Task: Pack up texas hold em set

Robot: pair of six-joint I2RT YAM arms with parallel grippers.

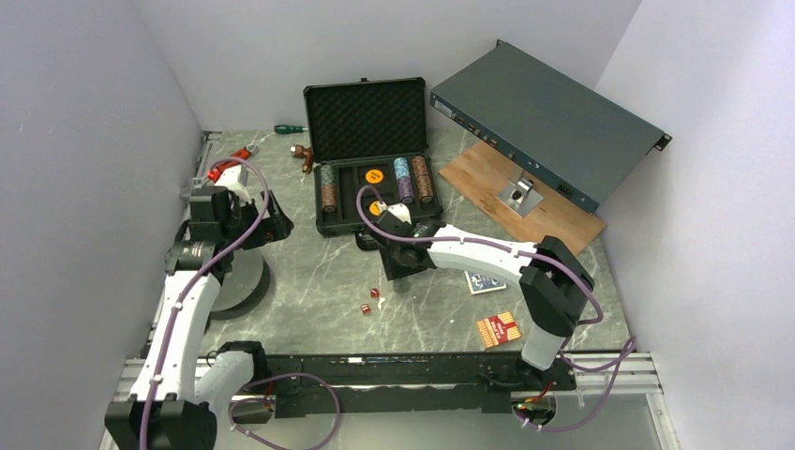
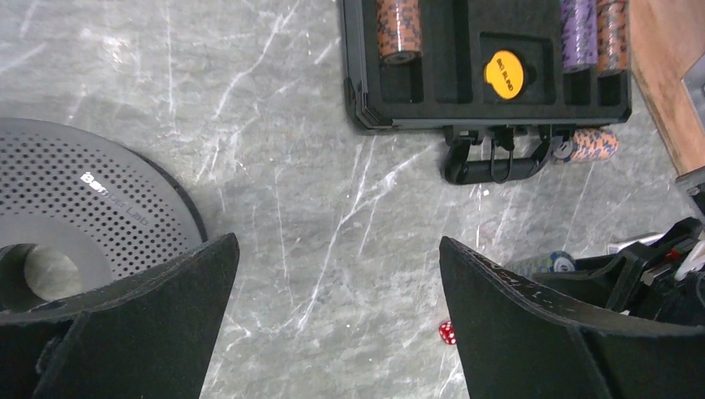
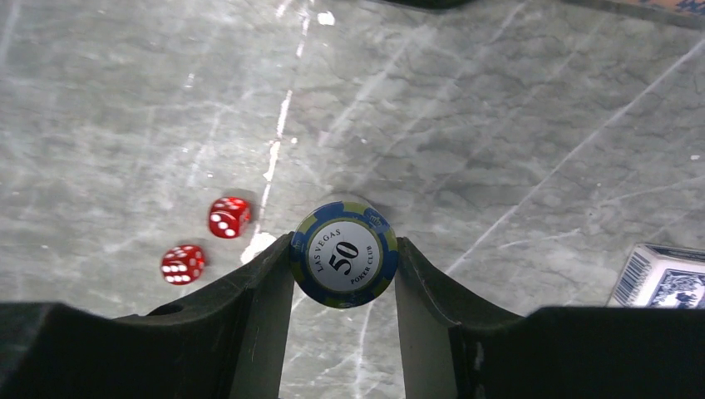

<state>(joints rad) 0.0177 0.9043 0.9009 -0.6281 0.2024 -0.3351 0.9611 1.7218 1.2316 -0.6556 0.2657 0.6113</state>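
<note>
1. Two end effectors.
   - Left end effector: jaws spread wide with nothing between them, over bare tabletop at 9 o'clock in the top view.
   - Right end effector: pinching a blue-and-yellow-edged chip stack near the tabletop's centre. The stack's face reads "Las Vegas 50 Poker Club".
2. One black hard case at 12 o'clock, rectangular and lying open. Its egg-crate foam lid stands upright behind it, and its handle faces 6 o'clock.
3. Three slots of the case carry striped chip rows.
   - Left slot: an orange-brown row.
   - Right slots: a purple row and an orange row, side by side.
   - One loose chip stack lies on its side on the tabletop, just beside the handle.
4. Two round yellow discs sit in the case's middle bay.
5. Two small red dice with white pips lie near each other but apart, at 6 o'clock of the case.
6. Two flat card decks lie apart at 4 o'clock: a blue deck and a red deck.
7. One each of the following:
   - A long grey-green metal rack box, tilted, at 2 o'clock over a wooden board.
   - A green-handled screwdriver at 11 o'clock.
   - A perforated round grey disc at 8 o'clock.
8. Room: the tabletop is smooth, grey and marbled. It lies bare from the case front to the near edge, apart from the dice. Walls close it in at 9, 12 and 3 o'clock.
</note>
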